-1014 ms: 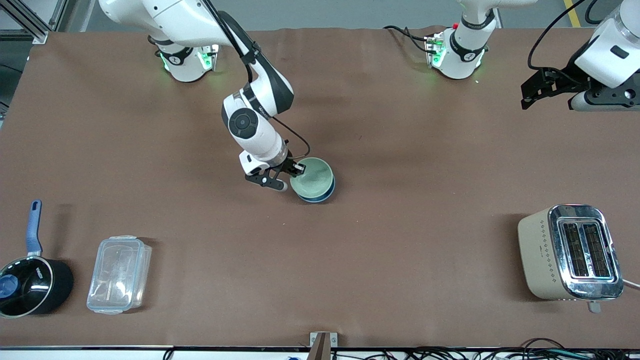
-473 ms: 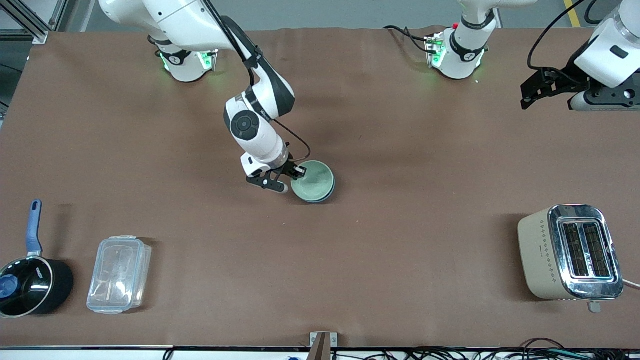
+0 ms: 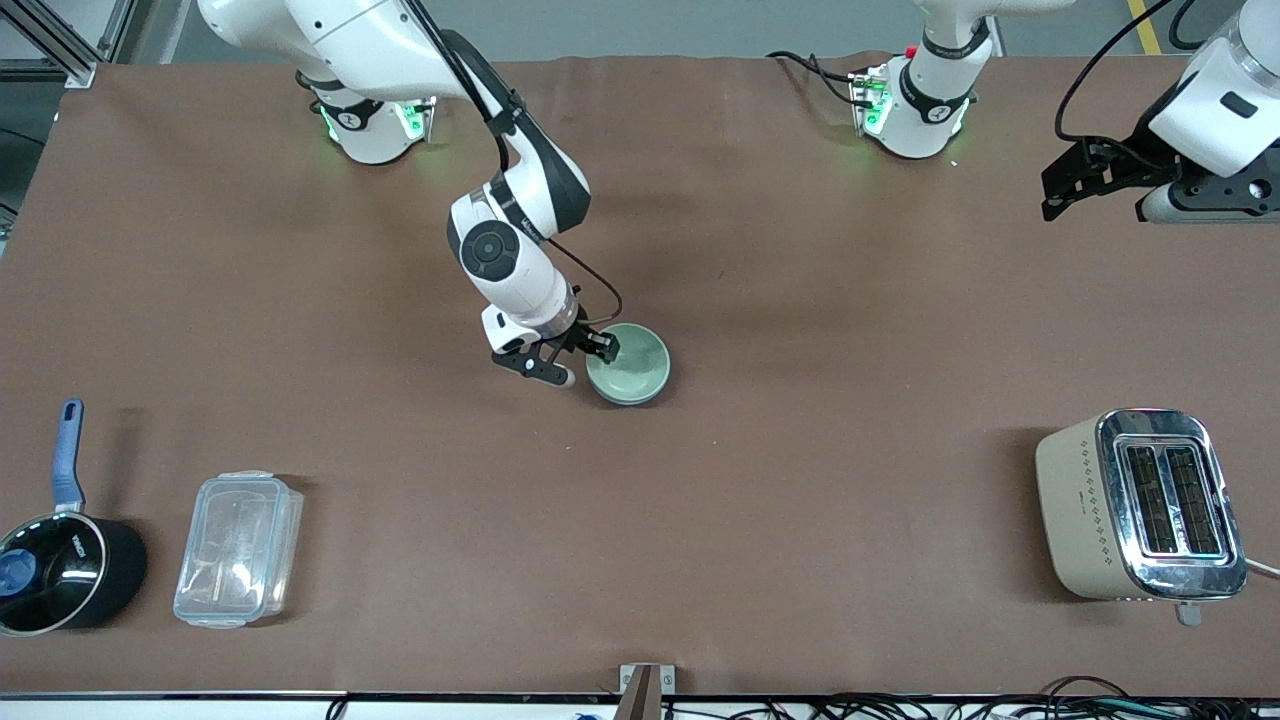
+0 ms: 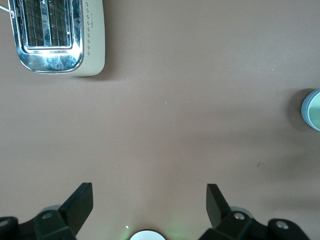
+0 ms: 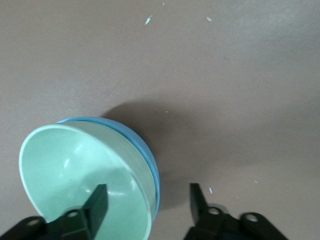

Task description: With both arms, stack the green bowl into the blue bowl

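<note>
right pincer [image 3: 578, 362] centre frame, bent down from upper left, open astride rim | green bowl [image 3: 627, 364] smooth, round, mouth up, nested in blue bowl [image 5: 145, 150] on brown counter [image 3: 800, 480] | left pincer [image 3: 1095, 180] upper right, waiting aloft, open

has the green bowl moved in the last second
Yes. The small pale mint-green bowl has sunk into the medium-blue bowl, whose side now barely shows in the front view. The right gripper straddles its rim, jaws apart.
</note>
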### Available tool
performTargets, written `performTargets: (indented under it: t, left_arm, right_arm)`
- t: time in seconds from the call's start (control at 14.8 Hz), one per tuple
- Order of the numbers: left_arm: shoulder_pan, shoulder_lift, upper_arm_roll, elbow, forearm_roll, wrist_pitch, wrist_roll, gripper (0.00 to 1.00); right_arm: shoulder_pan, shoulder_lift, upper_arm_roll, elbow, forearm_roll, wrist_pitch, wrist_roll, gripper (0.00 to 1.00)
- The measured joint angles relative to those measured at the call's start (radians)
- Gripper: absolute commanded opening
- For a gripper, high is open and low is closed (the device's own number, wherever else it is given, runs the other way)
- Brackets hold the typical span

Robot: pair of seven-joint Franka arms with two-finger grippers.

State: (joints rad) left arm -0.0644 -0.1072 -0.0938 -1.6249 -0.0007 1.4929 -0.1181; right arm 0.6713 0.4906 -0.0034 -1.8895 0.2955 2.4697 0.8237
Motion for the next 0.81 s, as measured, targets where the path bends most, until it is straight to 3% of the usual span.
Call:
performTargets:
  t: [0.2, 0.34, 0.54, 0.81]
  left_arm:
    - [-0.001, 0.002, -0.001, 0.0, 0.0, 0.001, 0.0, 1.0]
    - [-0.001, 0.002, -0.001, 0.0, 0.0, 0.001, 0.0, 1.0]
    - [-0.002, 0.002, -0.002, 0.0, 0.0, 0.002, 0.0, 1.0]
    - [-0.001, 0.002, -0.001, 0.0, 0.0, 0.002, 0.0, 1.0]
  right_arm:
    - [-0.02, -0.095, -0.078, 0.023, -0.129, -0.177, -0.022, 1.0]
    - [-0.085, -0.176, -0.117, 0.023, -0.169, -0.292, -0.109, 1.0]
    - [-0.23, -0.269, -0.127, 0.017, -0.192, -0.371, -0.259, 1.0]
    - [-0.364, -0.348, -0.126, -0.022, -0.243, -0.381, -0.391, 1.0]
